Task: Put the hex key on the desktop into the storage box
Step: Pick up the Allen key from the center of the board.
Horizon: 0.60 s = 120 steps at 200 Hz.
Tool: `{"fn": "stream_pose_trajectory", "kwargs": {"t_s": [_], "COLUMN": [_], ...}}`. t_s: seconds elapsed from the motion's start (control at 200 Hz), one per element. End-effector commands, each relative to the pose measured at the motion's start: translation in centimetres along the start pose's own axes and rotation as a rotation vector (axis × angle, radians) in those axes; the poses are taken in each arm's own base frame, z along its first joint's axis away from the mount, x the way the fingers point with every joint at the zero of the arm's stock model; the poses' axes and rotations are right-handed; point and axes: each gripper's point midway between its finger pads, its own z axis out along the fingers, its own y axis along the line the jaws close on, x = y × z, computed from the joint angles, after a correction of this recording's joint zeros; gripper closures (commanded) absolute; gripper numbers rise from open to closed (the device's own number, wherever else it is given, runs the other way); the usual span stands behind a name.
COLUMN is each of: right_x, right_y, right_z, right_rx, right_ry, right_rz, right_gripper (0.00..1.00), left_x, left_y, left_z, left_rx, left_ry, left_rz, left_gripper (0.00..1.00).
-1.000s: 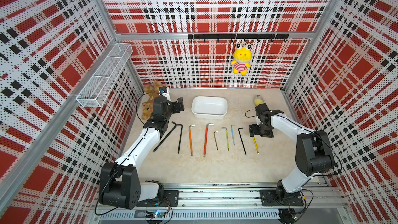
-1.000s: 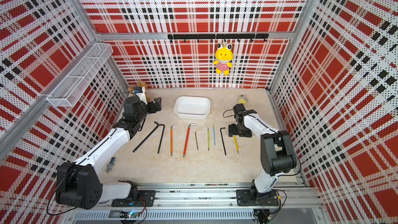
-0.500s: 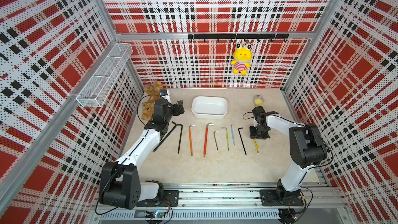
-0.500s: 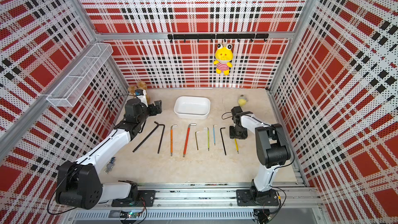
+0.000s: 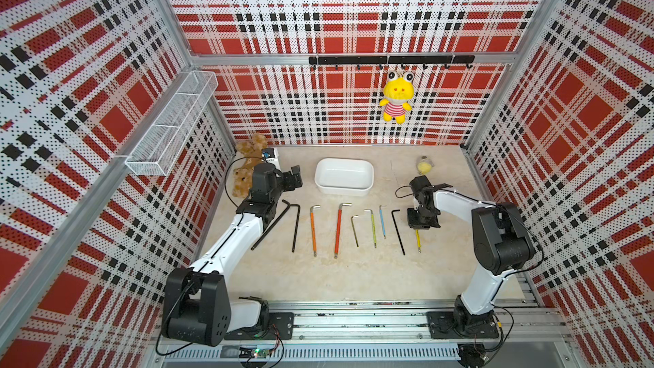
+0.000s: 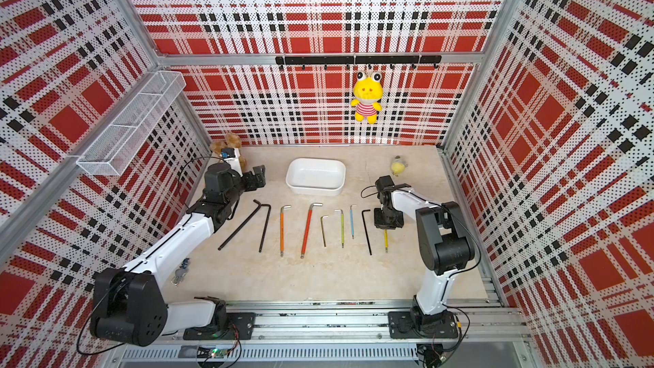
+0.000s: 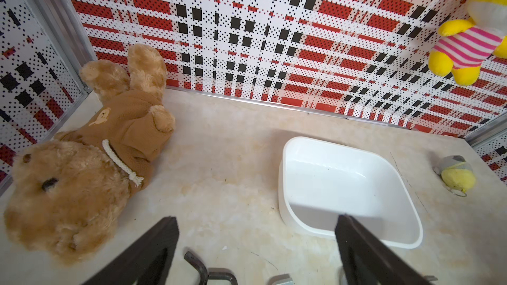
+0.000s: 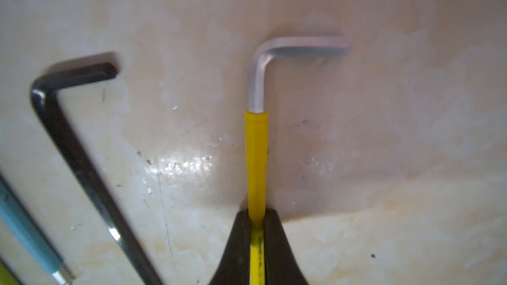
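Note:
My right gripper [image 8: 256, 213] is shut on the yellow-sleeved hex key [image 8: 256, 146], which lies flat on the beige desktop [image 5: 354, 270]. Its bare bent end points away from the jaws. In both top views the right gripper [image 5: 419, 223] [image 6: 387, 223] points straight down over that hex key [image 5: 418, 240] [image 6: 385, 240] at the row's right end. The white storage box [image 5: 343, 191] [image 6: 315, 191] [image 7: 281, 182] stands empty at the back middle. My left gripper [image 5: 295, 177] [image 7: 256, 219] hovers open left of the box, holding nothing.
Several other hex keys lie in a row: black [image 5: 398, 231], blue [image 5: 382, 223], green [image 5: 373, 230], red [image 5: 338, 230], orange [image 5: 313, 230]. A brown teddy [image 5: 244, 171] lies back left and a small yellow plush [image 5: 424, 165] back right. A wire basket [image 5: 173, 122] hangs on the left wall.
The right jaws have closed onto the yellow hex key after the gripper shifted slightly left and nearer. The left arm has barely moved.

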Motion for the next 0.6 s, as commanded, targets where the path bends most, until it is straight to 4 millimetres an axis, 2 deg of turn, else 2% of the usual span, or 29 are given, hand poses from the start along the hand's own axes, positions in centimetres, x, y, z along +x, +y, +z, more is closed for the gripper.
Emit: {"fn": "stream_pose_trajectory", "kwargs": {"t_s": [0.0,0.135,0.306,0.471,0.596], "right_x": [0.8,-1.2,-5.8,-10.5,-13.2], "right_y": [-0.1,0.0,1.5,6.2,10.5], "right_z": [0.7,-1.1,-5.9,-10.8,-12.4], "right_rx": [0.013,0.026,-0.004,-0.065,-0.109], "right_ry": [0.031,-0.031,-0.194,-0.363,-0.426], "right_rz": [-0.019,-0.058,-0.198,-0.466,-0.641], "right_gripper": [1.00,1.00,1.00,1.00,1.00], "left_x": [-0.6,-1.0,-1.2,-1.2,-1.3], "left_y": [0.4,0.6,0.7,0.7,0.7], "left_z": [-0.9,-1.2,-1.4,-1.5,-1.8], "left_rx": [0.000,0.003,0.008,0.015,0.015], "left_ry": [-0.023,-0.034,-0.037,-0.038,-0.045], "left_rz": [-0.009,-0.016,-0.023,-0.032,-0.034], "left_gripper": [0.04,0.03,0.03,0.03,0.03]}}
